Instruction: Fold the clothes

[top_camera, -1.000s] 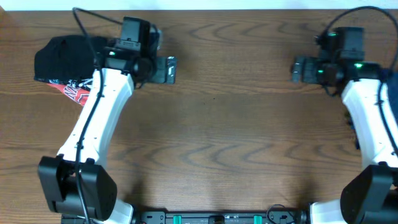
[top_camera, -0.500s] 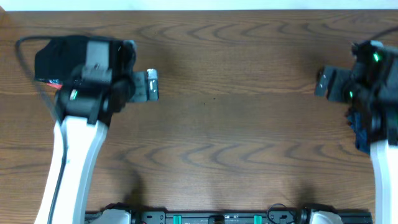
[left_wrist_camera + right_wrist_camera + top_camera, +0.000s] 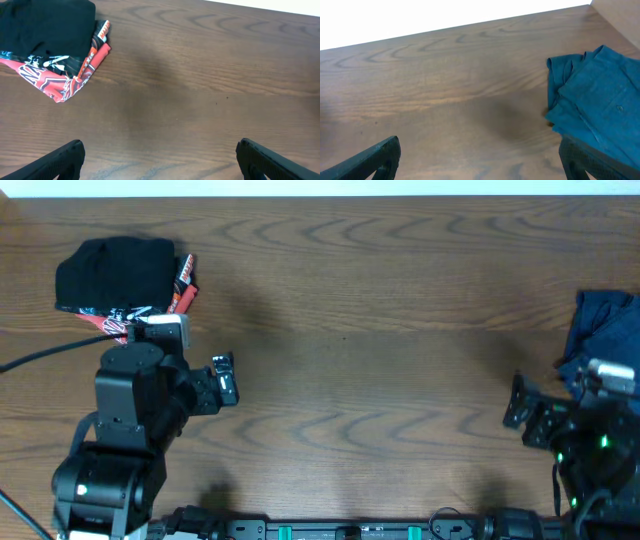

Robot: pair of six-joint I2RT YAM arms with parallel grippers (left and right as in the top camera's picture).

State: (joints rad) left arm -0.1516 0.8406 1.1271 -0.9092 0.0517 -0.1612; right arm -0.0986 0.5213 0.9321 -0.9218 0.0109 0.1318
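- Wood-grain brown tabletop (image 3: 380, 300), smooth with wavy darker lines, carries everything.
- Soft black garment (image 3: 45, 22), matte and plain, lies in a rounded folded bundle ahead of the left hand (image 3: 160, 150) and off to its left, well apart from it.
- Under that bundle sits a printed garment (image 3: 65, 82) in red, black and white. Its thin layered edges stick out in a pointed corner on the side nearer the hand.
- Dark, blunt fingers (image 3: 65, 160) of the left hand stand wide apart with only wood between them; it grips nothing.
- Navy-blue garments (image 3: 600, 95), a denser-looking cloth with stitched seams, lie in a loose creased heap ahead of the right hand (image 3: 477, 150) and to its right, near its right finger.
- Right hand is spread wide too, and grips nothing.
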